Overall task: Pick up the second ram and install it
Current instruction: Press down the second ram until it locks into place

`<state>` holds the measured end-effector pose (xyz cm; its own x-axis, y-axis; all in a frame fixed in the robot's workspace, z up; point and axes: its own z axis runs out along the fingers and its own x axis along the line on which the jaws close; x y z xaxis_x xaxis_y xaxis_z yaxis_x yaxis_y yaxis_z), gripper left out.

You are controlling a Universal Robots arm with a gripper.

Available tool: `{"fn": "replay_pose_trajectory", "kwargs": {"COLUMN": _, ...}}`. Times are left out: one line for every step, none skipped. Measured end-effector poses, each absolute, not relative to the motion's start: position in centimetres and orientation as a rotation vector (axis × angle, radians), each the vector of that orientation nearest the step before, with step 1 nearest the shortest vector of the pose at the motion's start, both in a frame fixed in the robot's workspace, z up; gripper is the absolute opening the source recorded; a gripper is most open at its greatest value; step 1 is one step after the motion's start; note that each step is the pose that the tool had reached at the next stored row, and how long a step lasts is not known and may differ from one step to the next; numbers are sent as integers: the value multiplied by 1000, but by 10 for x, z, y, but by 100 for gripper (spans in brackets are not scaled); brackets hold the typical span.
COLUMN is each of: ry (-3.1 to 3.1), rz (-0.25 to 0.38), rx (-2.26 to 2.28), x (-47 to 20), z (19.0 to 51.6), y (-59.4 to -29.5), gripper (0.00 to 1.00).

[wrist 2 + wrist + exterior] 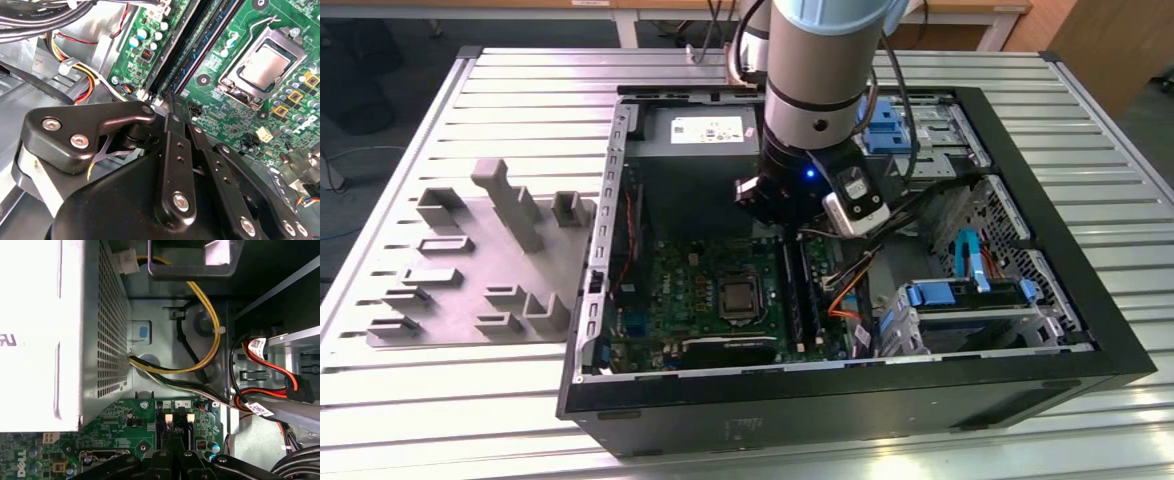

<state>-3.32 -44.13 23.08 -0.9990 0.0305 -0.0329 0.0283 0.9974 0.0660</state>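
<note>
The arm (817, 90) reached down into the open case (1067, 330) on the slatted surface (454, 400). Its claw (169, 97) hung low over the board (225, 115), at the far end of the slots from the CPU socket (262, 67). In the second wrist view the black fingers (172, 135) were drawn narrow, tips all but together. Whether anything thin was pinched between them could not be told.

The tips sat right over the end of the memory slots (172, 422), which ran alongside the socket. A long, dark ram (197, 47) stood in those slots just beside the socket, reaching away from the claw's tips. In the exterior view it showed as a dark strip (794, 290) close to the socket (739, 296) on the exterior view's right. Whether this was the second stick or the first could not be made out. In the first wrist view two white latches (168, 417) sat at the slot ends, just past the claw (172, 442).

Further from the socket than the slots, yellow, red and black cables (210, 340) looped across the case wall, and a perforated metal box (107, 330) stood next to them. Well away from the socket and outside the case, a grey fixture (480, 260) lay on the surface — blocks and posts upright.
</note>
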Motion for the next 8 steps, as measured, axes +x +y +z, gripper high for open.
{"fn": "replay_pose_trajectory", "kwargs": {"ry": 3106, "rz": 101, "rx": 46, "x": -33, "z": 231, "y": -442, "gripper": 11}}
{"fn": "replay_pose_trajectory", "kwargs": {"ry": 3106, "rz": 100, "rx": 46, "x": -33, "z": 231, "y": -442, "gripper": 11}}
{"fn": "replay_pose_trajectory", "kwargs": {"ry": 3106, "rz": 99, "rx": 46, "x": -33, "z": 231, "y": -444, "gripper": 11}}
{"fn": "replay_pose_trajectory", "kwargs": {"ry": 3106, "rz": 99, "rx": 46, "x": -33, "z": 231, "y": -446, "gripper": 11}}
{"fn": "replay_pose_trajectory", "kwargs": {"ry": 3106, "rz": 99, "rx": 46, "x": -33, "z": 231, "y": -449, "gripper": 11}}
{"fn": "replay_pose_trajectory", "kwargs": {"ry": 3106, "rz": 99, "rx": 46, "x": -33, "z": 231, "y": -451, "gripper": 11}}
{"fn": "replay_pose_trajectory", "kwargs": {"ry": 3106, "rz": 99, "rx": 46, "x": -33, "z": 231, "y": -455, "gripper": 11}}
{"fn": "replay_pose_trajectory", "kwargs": {"ry": 3106, "rz": 99, "rx": 46, "x": -33, "z": 231, "y": -458, "gripper": 11}}
